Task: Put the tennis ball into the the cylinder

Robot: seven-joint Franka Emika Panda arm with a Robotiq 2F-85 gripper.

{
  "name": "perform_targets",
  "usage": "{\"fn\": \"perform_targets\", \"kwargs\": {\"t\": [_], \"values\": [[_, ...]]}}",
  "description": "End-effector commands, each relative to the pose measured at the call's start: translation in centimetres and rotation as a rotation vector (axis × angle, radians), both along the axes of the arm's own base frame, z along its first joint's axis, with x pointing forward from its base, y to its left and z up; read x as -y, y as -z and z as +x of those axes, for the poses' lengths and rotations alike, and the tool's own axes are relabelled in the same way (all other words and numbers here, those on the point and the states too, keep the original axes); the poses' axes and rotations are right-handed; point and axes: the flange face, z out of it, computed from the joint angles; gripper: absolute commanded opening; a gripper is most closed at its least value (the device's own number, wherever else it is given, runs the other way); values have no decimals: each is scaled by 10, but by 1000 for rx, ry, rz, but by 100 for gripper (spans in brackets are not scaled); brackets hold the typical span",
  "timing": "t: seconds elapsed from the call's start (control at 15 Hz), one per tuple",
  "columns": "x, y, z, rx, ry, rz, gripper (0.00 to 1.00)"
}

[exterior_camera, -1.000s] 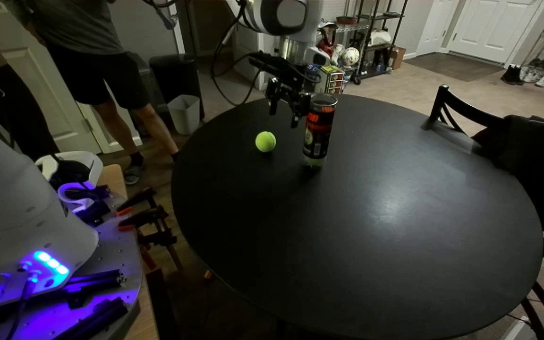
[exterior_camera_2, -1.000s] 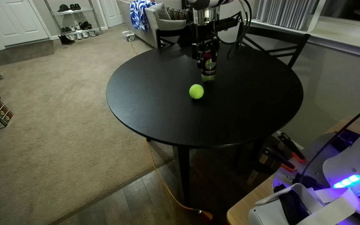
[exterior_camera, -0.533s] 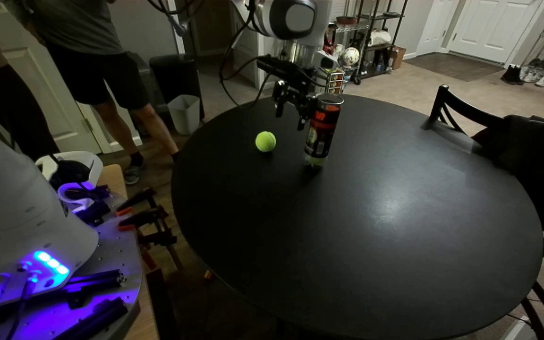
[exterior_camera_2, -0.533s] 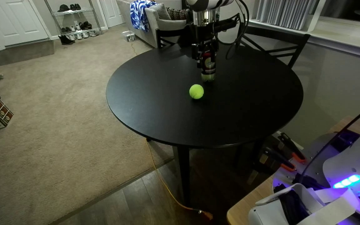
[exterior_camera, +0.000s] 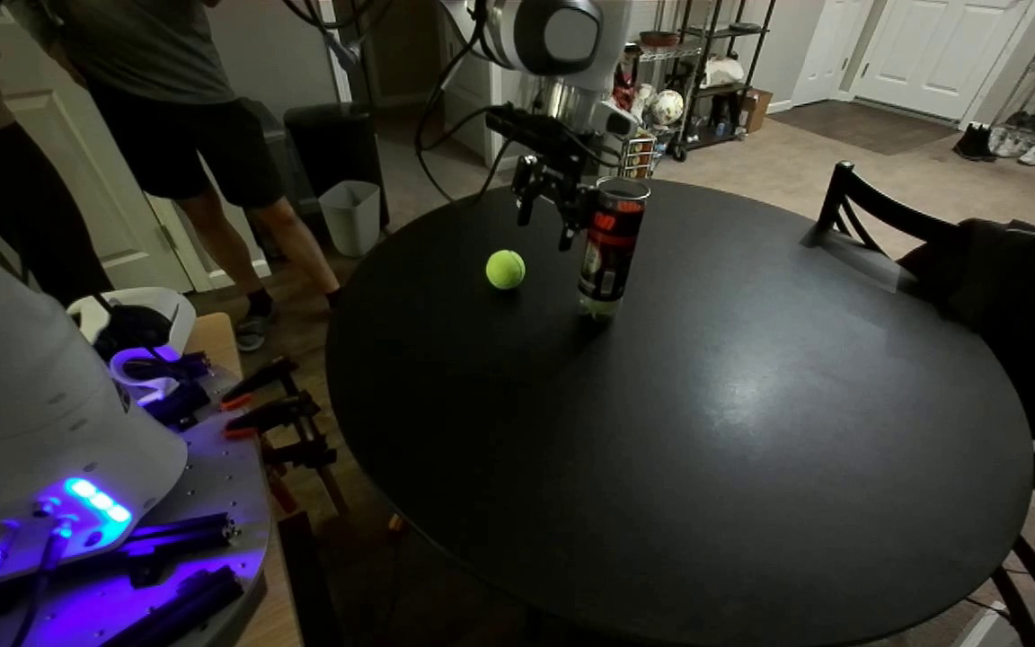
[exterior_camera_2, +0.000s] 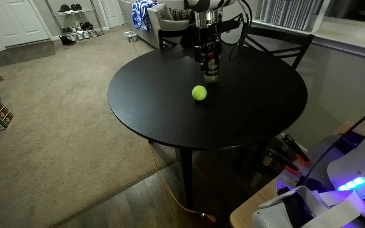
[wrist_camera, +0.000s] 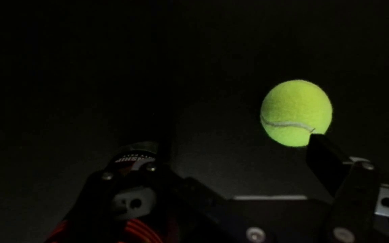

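Observation:
The yellow-green tennis ball (exterior_camera: 506, 270) rests on the round black table; it also shows in an exterior view (exterior_camera_2: 199, 92) and in the wrist view (wrist_camera: 295, 111). The cylinder (exterior_camera: 609, 261), dark with a red band and clear ends, stands leaning slightly; its lower part shows in an exterior view (exterior_camera_2: 211, 71) behind the gripper. My gripper (exterior_camera: 544, 232) is open and empty above the table, between ball and cylinder. In the wrist view (wrist_camera: 240, 145) the right fingertip overlaps the ball's edge. The cylinder (wrist_camera: 132, 158) is outside the left finger, apparently touching it, and largely hidden.
The round black table (exterior_camera: 751, 431) fills the middle. Black chairs (exterior_camera: 886, 216) stand at its far edge. A person (exterior_camera: 176, 117) stands beyond the table near a grey bin (exterior_camera: 351, 217). Clamps (exterior_camera: 275, 409) hold the robot's base board.
The gripper first moved right in an exterior view and the cylinder's top tipped that way with it. Since then both have shifted slightly back left. The ball has not moved.

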Motion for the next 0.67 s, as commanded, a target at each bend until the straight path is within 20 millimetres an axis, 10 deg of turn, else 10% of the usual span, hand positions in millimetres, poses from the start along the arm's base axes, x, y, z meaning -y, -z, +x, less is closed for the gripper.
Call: {"fn": "perform_targets", "kwargs": {"t": [0.0,0.6], "values": [[-7,-2,-2,-39,-24,-8,100],[-43,-1,-18,-70,-63,-45,100]]}}
